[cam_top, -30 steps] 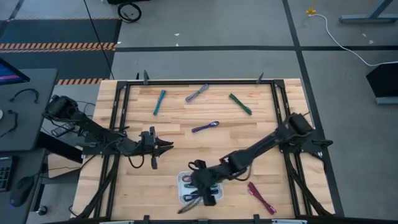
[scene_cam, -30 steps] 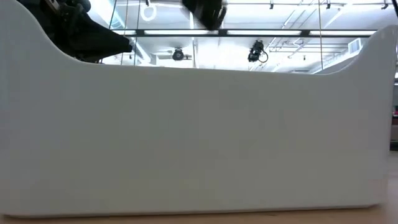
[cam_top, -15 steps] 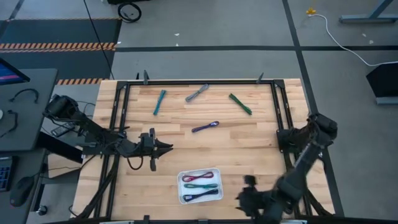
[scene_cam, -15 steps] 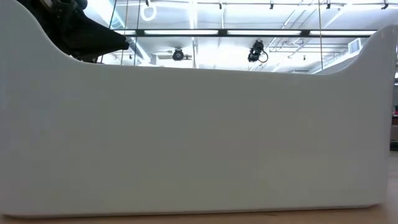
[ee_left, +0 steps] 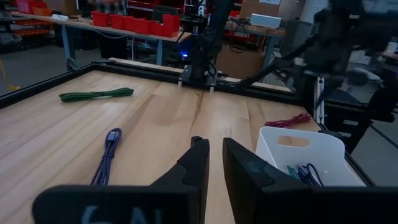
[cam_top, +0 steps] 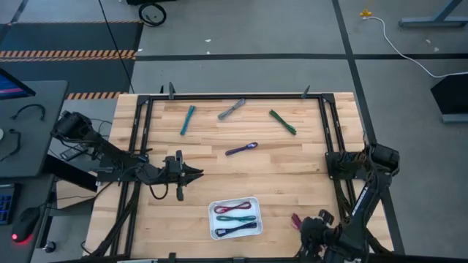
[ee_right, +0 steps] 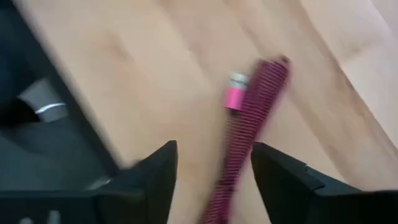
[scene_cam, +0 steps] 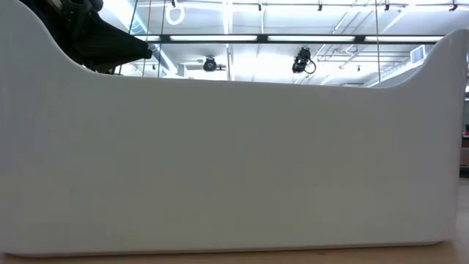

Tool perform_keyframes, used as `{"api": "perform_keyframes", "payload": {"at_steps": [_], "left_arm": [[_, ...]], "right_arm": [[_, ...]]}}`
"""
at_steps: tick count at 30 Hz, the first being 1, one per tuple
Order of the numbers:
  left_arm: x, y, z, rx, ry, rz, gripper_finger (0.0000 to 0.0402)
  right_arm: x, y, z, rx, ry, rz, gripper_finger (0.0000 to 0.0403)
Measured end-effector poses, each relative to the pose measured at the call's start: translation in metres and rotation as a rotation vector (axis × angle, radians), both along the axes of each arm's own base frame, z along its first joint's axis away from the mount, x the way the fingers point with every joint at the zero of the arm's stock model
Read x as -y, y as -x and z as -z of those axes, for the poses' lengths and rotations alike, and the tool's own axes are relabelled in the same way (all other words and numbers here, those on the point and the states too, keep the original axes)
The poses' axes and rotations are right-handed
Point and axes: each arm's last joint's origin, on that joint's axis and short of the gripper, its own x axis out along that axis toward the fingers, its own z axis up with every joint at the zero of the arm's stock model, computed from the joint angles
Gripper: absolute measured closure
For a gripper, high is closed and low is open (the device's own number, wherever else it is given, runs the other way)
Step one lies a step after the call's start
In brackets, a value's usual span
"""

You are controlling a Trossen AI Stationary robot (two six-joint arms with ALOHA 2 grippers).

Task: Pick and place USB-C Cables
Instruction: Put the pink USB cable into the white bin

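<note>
Cables lie scattered on the wooden table (cam_top: pixel 292 168): a teal cable (cam_top: pixel 188 120), a grey cable (cam_top: pixel 231 109) and a green cable (cam_top: pixel 282 122) sit in a loose row near the far edge, well apart from one another, and a purple cable (cam_top: pixel 241 149) lies near the middle. Close to the near edge stands a white tray (cam_top: pixel 214 212) holding three more cables, a maroon one, a teal one and a dark one, side by side. A magenta cable (ee_right: pixel 247 118) lies flat on the wood near the near right corner, only its tip showing past the arm in the high view. The right claw (ee_right: pixel 211 163) is over that corner, directly above this cable, its two fingers spread apart with the cable running between them; nothing is gripped. The left claw (cam_top: pixel 191 173) waits over the left part of the table, pointing toward the middle, its fingers (ee_left: pixel 196 163) nearly together with a narrow gap and holding nothing. In the low view the tray's white wall fills almost everything.
</note>
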Motion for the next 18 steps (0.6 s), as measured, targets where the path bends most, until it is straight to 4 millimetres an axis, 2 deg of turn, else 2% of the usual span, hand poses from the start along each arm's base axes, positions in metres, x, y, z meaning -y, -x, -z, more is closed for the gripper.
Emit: {"api": "perform_keyframes", "payload": {"at_steps": [4,9,13,18], "left_arm": [[0.000,0.000,0.000,0.000,0.001,0.000,0.0350],[0.000,0.000,0.000,0.000,0.002,0.000,0.0353],[0.000,0.000,0.000,0.000,0.002,0.000,0.0351],[0.000,0.000,0.000,0.000,0.002,0.000,0.0354]], "right_arm": [[0.010,0.007,0.022,-0.053,0.014,0.022,0.0165],[0.019,0.012,0.048,-0.047,-0.020,0.016,0.0162],[0.025,0.015,0.060,-0.028,-0.048,-0.004,0.0180],[0.030,0.019,0.066,-0.032,-0.023,-0.012,0.0235]]}}
